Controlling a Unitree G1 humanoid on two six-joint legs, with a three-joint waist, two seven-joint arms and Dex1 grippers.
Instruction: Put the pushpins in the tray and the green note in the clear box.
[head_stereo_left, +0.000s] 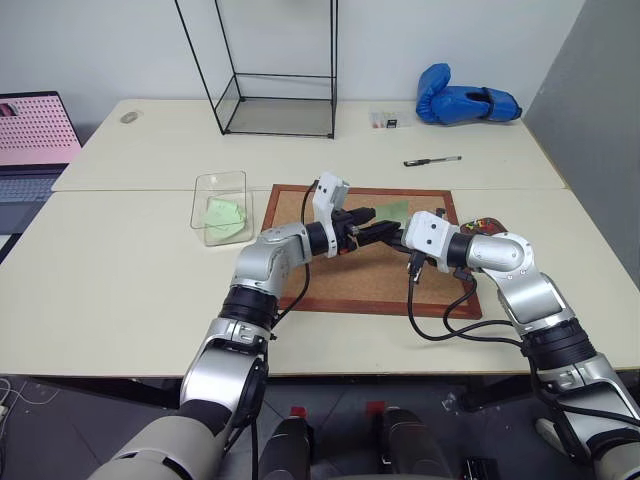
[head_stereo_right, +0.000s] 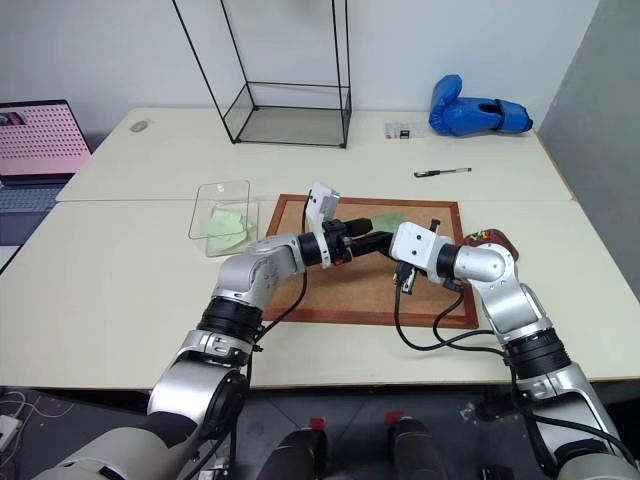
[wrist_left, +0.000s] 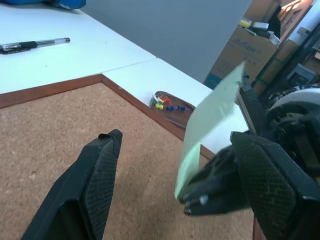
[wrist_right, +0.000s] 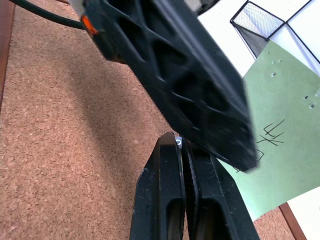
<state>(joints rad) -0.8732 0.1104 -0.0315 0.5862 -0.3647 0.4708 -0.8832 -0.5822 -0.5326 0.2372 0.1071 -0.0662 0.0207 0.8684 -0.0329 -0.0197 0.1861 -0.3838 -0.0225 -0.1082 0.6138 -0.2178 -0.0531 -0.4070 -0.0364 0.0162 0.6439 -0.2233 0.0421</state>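
Above the wood-framed corkboard (head_stereo_left: 330, 275) the two arms met; the right gripper (wrist_right: 186, 150) had its black fingers pressed together on the pale green paper note (wrist_right: 282, 125), holding it up off the cork; the left gripper (wrist_left: 170, 170) stood with its fingers spread apart on either side of that slip. The small dark tray (wrist_left: 172, 107), with coloured pushpins (wrist_left: 161, 102) in it, lay just beyond the board's corner; the small clear plastic box (head_stereo_left: 222, 205) sat beside the board's other end, a green slip inside.
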